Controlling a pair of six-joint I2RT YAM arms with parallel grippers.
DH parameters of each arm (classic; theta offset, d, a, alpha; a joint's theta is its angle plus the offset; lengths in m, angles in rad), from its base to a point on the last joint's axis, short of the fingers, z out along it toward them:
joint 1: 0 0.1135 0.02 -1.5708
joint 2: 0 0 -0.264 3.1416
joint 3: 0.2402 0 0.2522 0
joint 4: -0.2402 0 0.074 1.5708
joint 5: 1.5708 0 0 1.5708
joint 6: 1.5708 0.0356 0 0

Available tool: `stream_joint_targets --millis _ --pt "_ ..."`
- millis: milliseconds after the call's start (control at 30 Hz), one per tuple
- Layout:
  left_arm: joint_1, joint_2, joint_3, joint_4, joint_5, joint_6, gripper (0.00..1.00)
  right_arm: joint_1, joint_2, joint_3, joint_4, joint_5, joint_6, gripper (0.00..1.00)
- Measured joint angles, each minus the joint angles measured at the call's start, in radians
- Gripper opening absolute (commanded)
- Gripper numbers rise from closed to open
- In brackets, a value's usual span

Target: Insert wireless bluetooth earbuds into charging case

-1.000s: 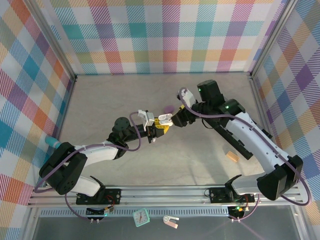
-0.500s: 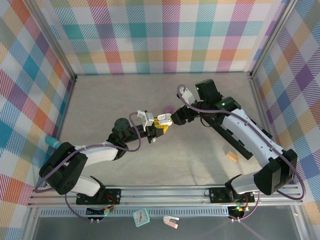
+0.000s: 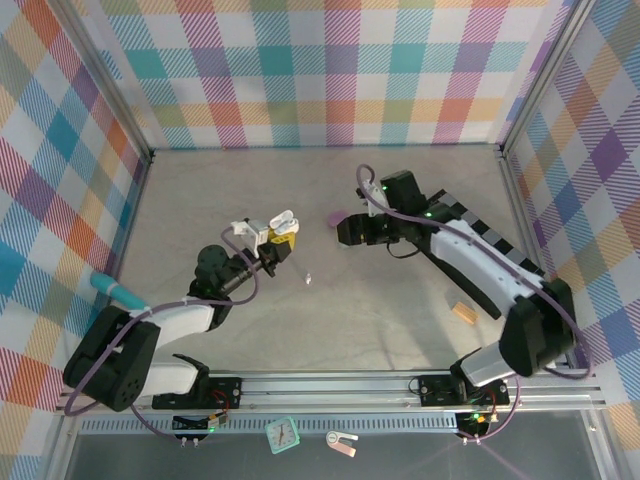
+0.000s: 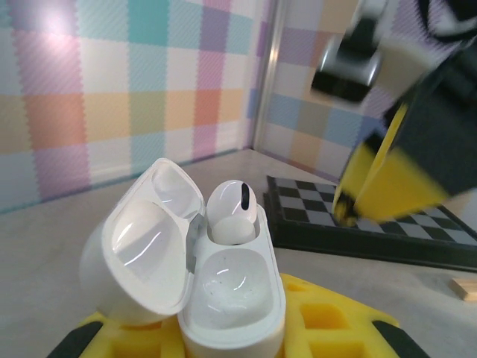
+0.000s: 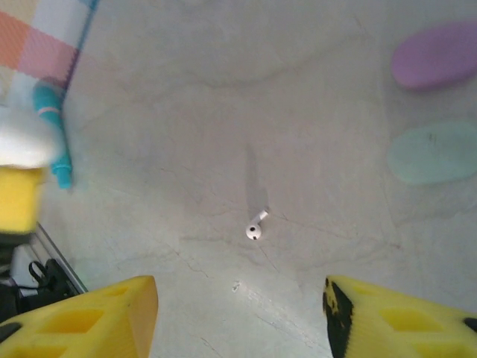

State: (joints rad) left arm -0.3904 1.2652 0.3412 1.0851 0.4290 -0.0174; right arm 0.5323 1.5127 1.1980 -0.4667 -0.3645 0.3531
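left wrist view: open case [image 4: 141, 250] clamped in left hand [image 3: 276, 238], one bud [image 4: 232, 212] seated, second socket [image 4: 237, 282] empty. right hand [image 5: 240, 302], fingers apart, up behind and to the right of loose bud [image 5: 256, 224] on bench [image 5: 186, 112]; next, likely pinching it.

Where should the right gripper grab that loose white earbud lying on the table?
Probably from straight above, jaws closing across the bulb end of the earbud: it lies flat on the table with its short stem sideways, and the open right gripper is still up behind it and to its right.
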Motion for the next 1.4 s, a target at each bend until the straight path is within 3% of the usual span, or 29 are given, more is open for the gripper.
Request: stream_joint_targets --millis 233,433,800,1133,1400 --pt "0.033 -0.159 -0.041 -0.096 -0.076 0.031 0.03 0.083 0.243 0.011 0.038 -0.034 0.132 0.48" --pt "0.039 -0.292 -0.062 -0.203 -0.089 0.051 0.03 0.152 0.433 0.135 0.051 -0.085 0.153 0.48" --pt "0.04 -0.513 -0.064 -0.383 -0.087 0.068 0.03 0.169 0.672 0.399 0.028 -0.127 0.109 0.5" --pt "0.04 -0.545 -0.064 -0.464 -0.079 0.075 0.03 0.178 0.697 0.403 -0.055 -0.127 0.002 0.5" --pt "0.04 -0.545 -0.064 -0.466 -0.071 0.075 0.03 0.192 0.622 0.29 -0.075 -0.13 -0.026 0.49"
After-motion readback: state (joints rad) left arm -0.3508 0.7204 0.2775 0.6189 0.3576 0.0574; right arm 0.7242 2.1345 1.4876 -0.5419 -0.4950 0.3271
